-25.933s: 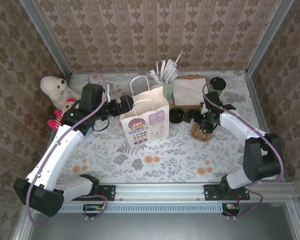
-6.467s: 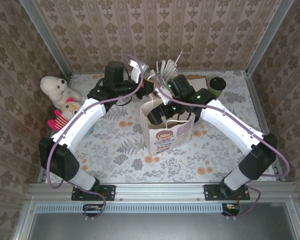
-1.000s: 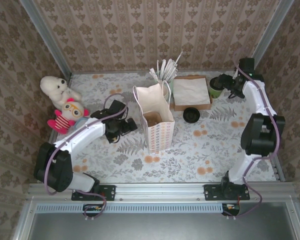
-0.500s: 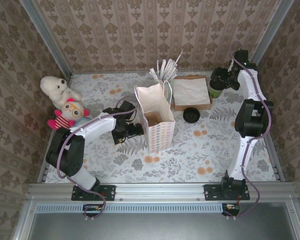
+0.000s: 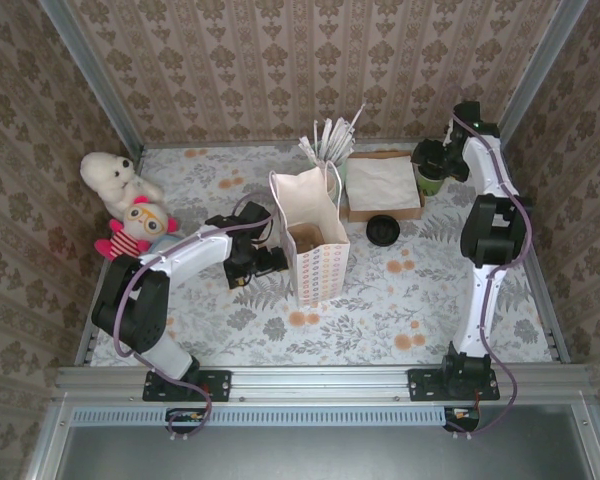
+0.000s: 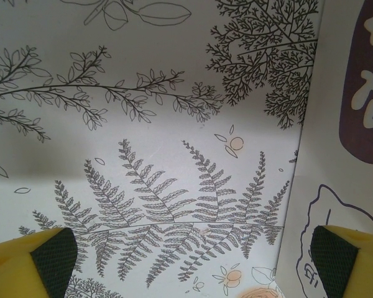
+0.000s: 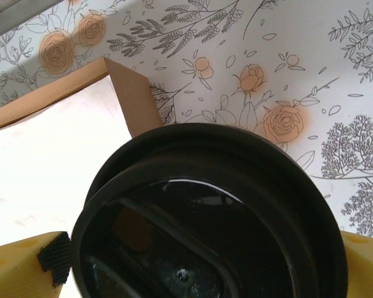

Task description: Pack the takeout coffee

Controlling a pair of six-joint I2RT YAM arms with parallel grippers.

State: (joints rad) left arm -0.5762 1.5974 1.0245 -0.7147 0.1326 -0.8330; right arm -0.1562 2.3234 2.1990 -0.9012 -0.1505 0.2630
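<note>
Left claw (image 5: 271, 261): I am holding it spread wide and empty, low over the floral table (image 5: 380, 310), just at 9 o'clock of the white paper bag (image 5: 318, 272). In my left wrist view the claw (image 6: 186, 267) is showing both yellow fingers (image 6: 18, 264) far apart, with the bag's printed wall (image 6: 351, 124) lying against the 3 o'clock edge. The bag is standing upright at the middle of the table, mouth open. Right claw (image 5: 432, 158): I am reaching it out to the far corner at 1 o'clock, over the takeout coffee (image 5: 429, 184). The green cup is standing on the table outside the bag, at 2 o'clock from it and well apart, just at 3 o'clock of the brown tray (image 5: 412, 212) of white napkins. In my right wrist view the claw (image 7: 199, 267) is spread wide, its fingers (image 7: 18, 267) sitting either side of the cup's black lid (image 7: 205, 211); I cannot tell whether the pads are touching it. The tray's corner (image 7: 133, 99) is showing at 11 o'clock of the lid.
</note>
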